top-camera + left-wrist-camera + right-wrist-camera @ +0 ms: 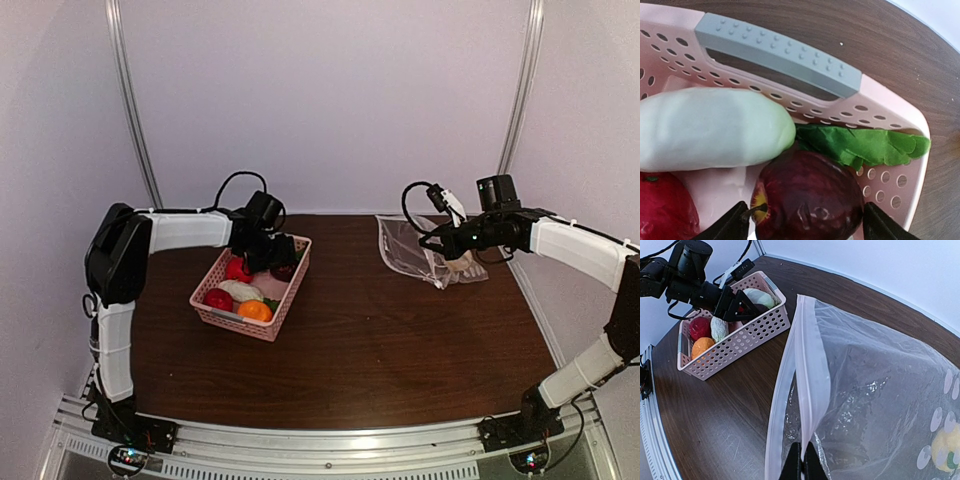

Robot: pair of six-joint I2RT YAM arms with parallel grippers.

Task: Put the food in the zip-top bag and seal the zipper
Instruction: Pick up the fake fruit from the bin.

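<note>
My left gripper [802,222] is down in the pink basket [890,95], open, its jaws close on either side of the dark purple fruit [810,195]; the left finger touches the stem. Beside the fruit lie a white radish [710,130] with green leaves [860,142] and a red fruit [662,207]. From above I see the left gripper [275,258], a red fruit [238,268], a radish [240,290], another red fruit [218,299] and the orange one [255,310]. My right gripper [802,462] is shut on the upper lip of the clear bag [875,390], holding its zipper [810,370] up and the mouth open. A yellow fruit shows in the bag.
The basket [228,318] stands at the left of the brown table, the bag [405,250] at the back right. The basket has a grey handle [775,52]. White walls and metal posts enclose the table; a rail runs along the near edge.
</note>
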